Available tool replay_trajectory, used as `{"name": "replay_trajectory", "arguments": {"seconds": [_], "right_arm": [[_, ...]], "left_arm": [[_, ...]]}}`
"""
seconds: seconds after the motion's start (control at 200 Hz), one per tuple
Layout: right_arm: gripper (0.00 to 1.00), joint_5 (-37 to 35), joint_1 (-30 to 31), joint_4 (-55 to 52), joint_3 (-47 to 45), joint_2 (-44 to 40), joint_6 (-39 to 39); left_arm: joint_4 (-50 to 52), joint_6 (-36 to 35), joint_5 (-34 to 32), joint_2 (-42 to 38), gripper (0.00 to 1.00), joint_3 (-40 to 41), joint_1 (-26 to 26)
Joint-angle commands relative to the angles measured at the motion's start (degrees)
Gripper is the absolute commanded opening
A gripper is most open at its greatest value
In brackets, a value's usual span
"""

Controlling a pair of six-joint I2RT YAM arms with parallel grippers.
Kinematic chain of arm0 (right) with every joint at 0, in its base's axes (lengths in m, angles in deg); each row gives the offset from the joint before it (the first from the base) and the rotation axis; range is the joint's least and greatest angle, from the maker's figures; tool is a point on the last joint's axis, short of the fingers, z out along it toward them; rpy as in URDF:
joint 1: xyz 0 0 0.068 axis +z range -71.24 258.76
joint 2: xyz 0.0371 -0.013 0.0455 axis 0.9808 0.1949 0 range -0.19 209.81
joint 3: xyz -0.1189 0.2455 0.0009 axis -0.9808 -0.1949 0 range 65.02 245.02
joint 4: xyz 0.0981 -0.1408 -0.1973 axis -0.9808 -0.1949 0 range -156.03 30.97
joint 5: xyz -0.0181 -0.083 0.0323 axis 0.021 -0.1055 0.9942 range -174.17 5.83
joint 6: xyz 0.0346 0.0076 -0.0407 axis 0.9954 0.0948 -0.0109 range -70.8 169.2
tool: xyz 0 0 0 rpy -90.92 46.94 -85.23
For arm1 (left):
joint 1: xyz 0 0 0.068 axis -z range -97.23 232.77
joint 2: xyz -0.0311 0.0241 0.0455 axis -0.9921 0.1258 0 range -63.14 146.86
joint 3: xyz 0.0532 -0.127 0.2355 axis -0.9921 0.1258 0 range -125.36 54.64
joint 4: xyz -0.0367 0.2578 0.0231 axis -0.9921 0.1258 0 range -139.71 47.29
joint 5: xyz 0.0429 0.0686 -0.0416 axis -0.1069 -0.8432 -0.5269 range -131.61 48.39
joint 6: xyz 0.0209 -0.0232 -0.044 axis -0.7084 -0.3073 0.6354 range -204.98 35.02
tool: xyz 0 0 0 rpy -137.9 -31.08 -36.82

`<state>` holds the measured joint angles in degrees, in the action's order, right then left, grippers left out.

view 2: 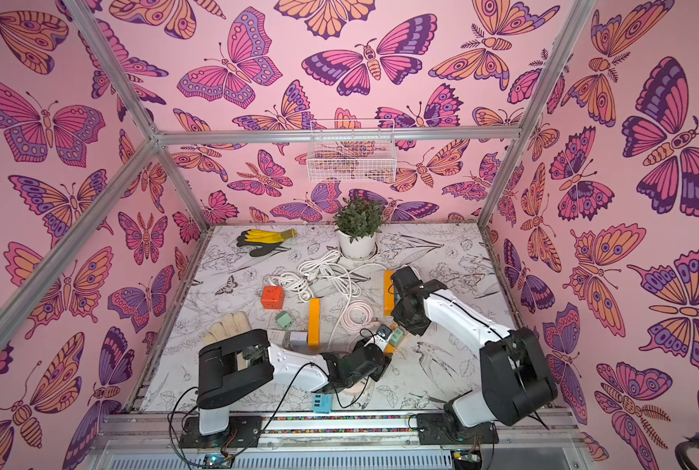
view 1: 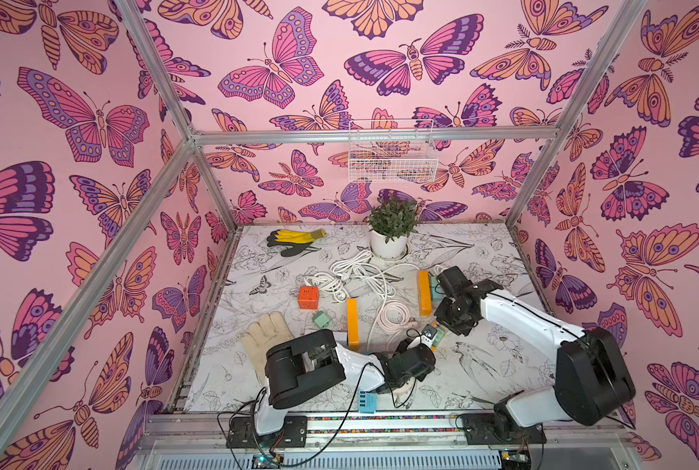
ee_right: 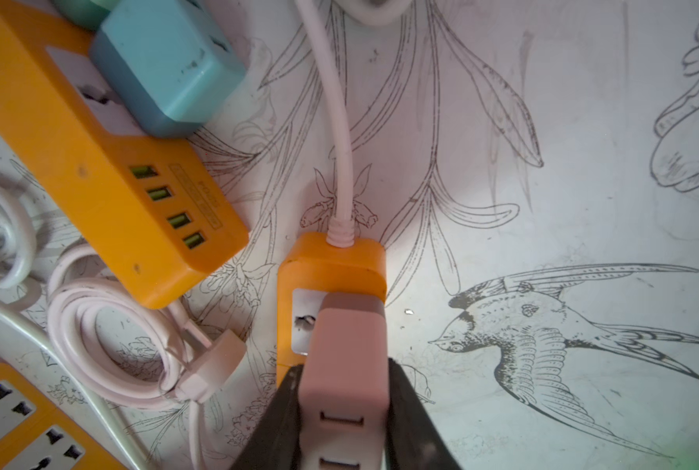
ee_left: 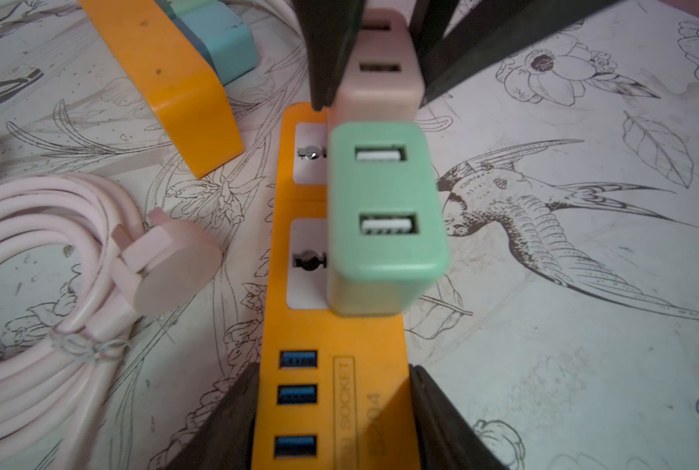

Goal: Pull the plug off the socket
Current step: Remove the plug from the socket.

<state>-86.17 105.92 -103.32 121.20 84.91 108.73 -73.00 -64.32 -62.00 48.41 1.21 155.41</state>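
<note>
The socket is an orange power strip (ee_left: 299, 333) lying on the table, with blue USB ports at its near end. My left gripper (ee_left: 333, 415) is shut on that end, one black finger against each long side. A green plug (ee_left: 384, 211) stands on the strip's middle outlet. The pink plug (ee_right: 346, 358) stands on the end outlet beside the strip's cable (ee_right: 337, 122). My right gripper (ee_right: 344, 423) is shut on the pink plug, its fingers (ee_left: 327, 53) pressed to both sides. The plug's pins are hidden. In both top views the two grippers meet at the strip (view 1: 435, 344) (view 2: 389, 348).
A second orange strip (ee_right: 107, 183) with a blue adapter (ee_right: 164, 69) lies close by, next to a coiled pink cable (ee_left: 34, 264). Farther off are a third orange strip (view 1: 352, 321), an orange cube (view 1: 308, 297), white cables (view 1: 360, 272), gloves (view 1: 266, 333) and a plant pot (view 1: 388, 244).
</note>
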Motion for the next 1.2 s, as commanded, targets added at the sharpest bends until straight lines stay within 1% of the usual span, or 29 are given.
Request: {"name": "replay_trajectory", "arguments": {"seconds": [0.0, 0.075, 0.13, 0.175, 0.235, 0.31, 0.401, 0.461, 0.506, 0.566, 0.641, 0.701, 0.776, 0.861, 0.966, 1.031, 1.112, 1.197], "right_arm": [[0.23, 2.39, -4.10, -1.50, -0.20, -0.15, -5.56], [0.23, 3.50, -7.38, -0.82, -4.31, -2.80, -7.28], [0.23, 3.90, -8.26, 0.21, -7.88, -5.33, -7.48], [0.23, 4.39, -8.26, 1.70, -10.76, -7.69, -6.78], [0.23, 7.27, -7.72, 5.14, -14.82, -10.43, -4.32], [0.22, 8.77, -4.27, 8.81, -17.34, -12.59, -0.17], [0.22, 7.10, 2.08, 9.57, -14.38, -11.62, 3.47], [0.23, 6.83, 4.15, 8.52, -10.13, -9.24, 4.33], [0.23, 7.23, 4.21, 7.43, -7.29, -7.17, 4.35], [0.23, 5.67, 3.15, 4.47, -3.25, -4.93, 2.96], [0.23, 4.38, -0.24, 0.90, -0.35, -3.04, -0.05], [0.23, 5.49, -3.96, 0.38, -1.17, -3.10, -2.33], [0.23, 6.95, -8.35, 0.34, -4.50, -5.12, -4.66], [0.22, 7.90, -10.02, 1.67, -9.33, -9.11, -5.26], [0.22, 10.97, -8.15, 5.66, -14.82, -12.94, -2.09], [0.21, 11.98, -4.83, 8.24, -16.42, -14.13, 0.54], [0.21, 11.98, -1.06, 9.28, -15.04, -14.12, 3.45], [0.21, 11.42, 0.09, 7.42, -11.19, -13.57, 4.12]], "left_arm": [[6.50, -0.13, 3.77, 1.88, 0.53, 1.56, 0.10], [6.51, -0.18, 3.68, 2.03, 0.53, 1.62, 0.10], [6.50, -0.27, 3.68, 2.20, 0.53, 1.49, 0.06], [6.50, -0.35, 3.83, 2.49, 0.53, 1.31, 0.11], [6.51, -0.45, 4.02, 2.75, 0.53, 1.05, 0.02], [6.50, -0.54, 4.23, 2.92, 0.53, 0.65, 0.03], [6.59, -0.57, 4.60, 3.30, 0.53, 0.26, -0.06], [6.63, -0.50, 4.87, 3.32, 0.53, 0.08, -0.08], [6.64, -0.36, 5.08, 3.41, 0.53, -0.01, -0.05], [6.77, -0.19, 5.35, 3.42, 0.53, -0.09, -0.12], [6.85, -0.09, 5.75, 3.43, 0.53, 0.01, -0.04], [6.77, -0.01, 5.88, 3.44, 0.53, 0.17, -0.09], [6.67, -0.02, 5.90, 3.48, 0.53, 0.34, -0.09], [6.61, -0.26, 5.87, 3.84, 0.53, 0.09, -0.13], [6.78, -0.32, 6.45, 4.60, 0.53, -0.51, -0.30], [6.84, -0.45, 6.89, 5.00, 0.53, -0.93, -0.36], [7.22, -0.45, 7.02, 5.30, 0.53, -1.22, -0.40], [7.94, -0.45, 7.09, 5.36, 0.53, -1.46, -0.48]]}}
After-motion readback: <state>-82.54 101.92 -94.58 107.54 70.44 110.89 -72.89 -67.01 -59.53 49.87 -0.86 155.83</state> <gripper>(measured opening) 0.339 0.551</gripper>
